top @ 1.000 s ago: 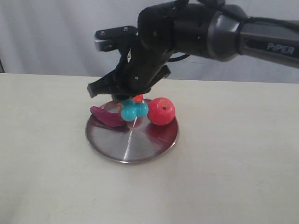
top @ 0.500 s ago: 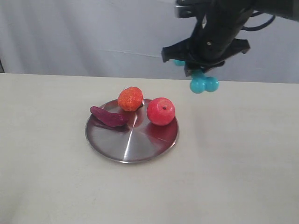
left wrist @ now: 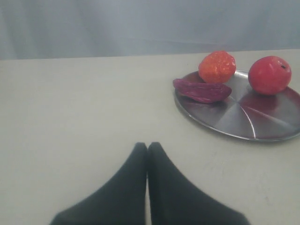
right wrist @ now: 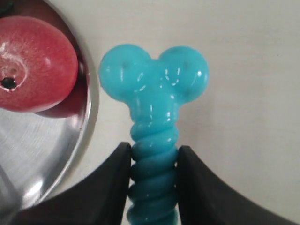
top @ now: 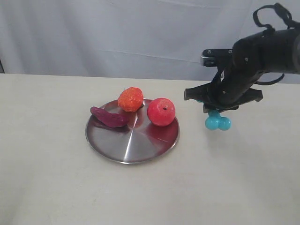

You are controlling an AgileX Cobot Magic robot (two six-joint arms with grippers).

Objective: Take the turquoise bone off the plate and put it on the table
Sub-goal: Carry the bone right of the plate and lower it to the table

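Since 0.5 s ago, the right gripper (top: 214,111) has descended beside the round stainless-steel plate (top: 123,149). It clamps the ridged shaft of the small turquoise rubber bone (top: 218,123), whose 2 knobs hang below the fingertips over the cream-beige table (top: 243,178). The left gripper (left wrist: 147,149) is closed and empty.

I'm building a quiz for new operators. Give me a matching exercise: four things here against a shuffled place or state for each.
Things:
1. turquoise bone
2. red fruit
3. purple piece
4. left end effector

States (sides as the exterior view shows them):
A. shut, holding nothing
B. lying on the plate's left part
C. gripped by the right end effector, off the plate
D. on the plate by its right rim

Pairs: 1-C; 2-D; 3-B; 4-A
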